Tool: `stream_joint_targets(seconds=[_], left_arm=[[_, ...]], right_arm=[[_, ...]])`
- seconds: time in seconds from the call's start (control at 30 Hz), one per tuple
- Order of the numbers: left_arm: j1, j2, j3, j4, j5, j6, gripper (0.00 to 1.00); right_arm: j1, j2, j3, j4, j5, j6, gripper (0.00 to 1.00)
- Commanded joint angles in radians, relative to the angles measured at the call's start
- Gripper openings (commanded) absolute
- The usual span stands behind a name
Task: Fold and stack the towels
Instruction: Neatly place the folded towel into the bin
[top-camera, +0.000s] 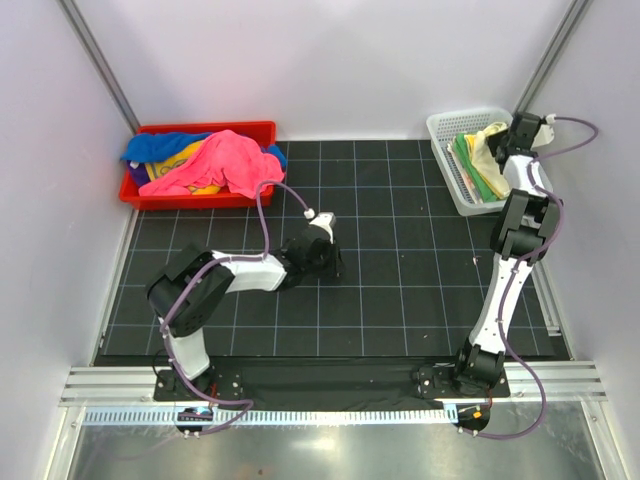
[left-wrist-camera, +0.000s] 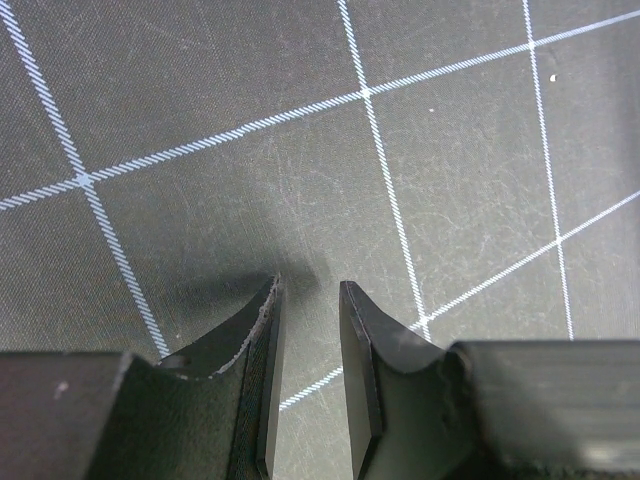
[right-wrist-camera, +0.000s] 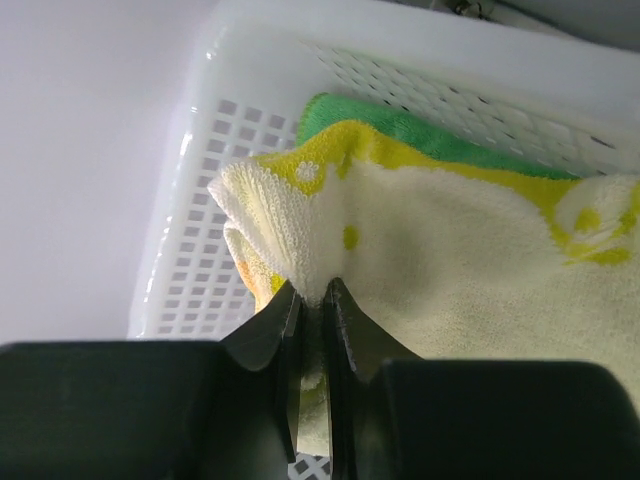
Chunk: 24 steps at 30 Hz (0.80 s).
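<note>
Left arm folded low, right arm stretched far.
Your left hand (left-wrist-camera: 311, 290) stands slightly parted; your right hand (right-wrist-camera: 312, 290) pinches a towel (right-wrist-camera: 450, 240).

Stacked towels (top-camera: 478, 160) lie in the basket (top-camera: 465, 113), with the right fingers (right-wrist-camera: 265, 335) on the top towel's (right-wrist-camera: 450, 250) edge. Far left of the basket stands the tray (top-camera: 205, 128) — loose towels (top-camera: 225, 163) heaped inside. The left fingers (left-wrist-camera: 230, 345) hang over the surface (top-camera: 400, 300), left of the basket and nearer.

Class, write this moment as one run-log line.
left hand: empty, above mat | right hand: pinching pale yellow towel in white basket | red tray: towels heaped
</note>
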Motion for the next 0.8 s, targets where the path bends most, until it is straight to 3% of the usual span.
stream_joint_targets(seconds=[0.0,0.1,0.2,0.3,0.77], left_arm=[[-0.001,0.011,0.046,0.003,-0.022,0.031,0.32],[-0.003,0.020,0.052,0.002,-0.013,0.031,0.32],[-0.003,0.025,0.053,0.002,-0.011,0.032,0.32],[-0.003,0.026,0.053,0.000,-0.011,0.032,0.32],[-0.003,-0.006,0.059,-0.003,-0.006,0.028,0.32]], right_arm=[[0.011,0.001,0.070,0.056,-0.010,0.032,0.16],[0.012,0.018,0.073,0.068,-0.009,0.043,0.41],[0.011,0.019,0.075,0.079,-0.009,0.030,0.59],[0.012,0.012,0.076,0.079,-0.009,0.013,0.68],[0.052,-0.137,0.014,0.100,-0.053,0.016,0.72]])
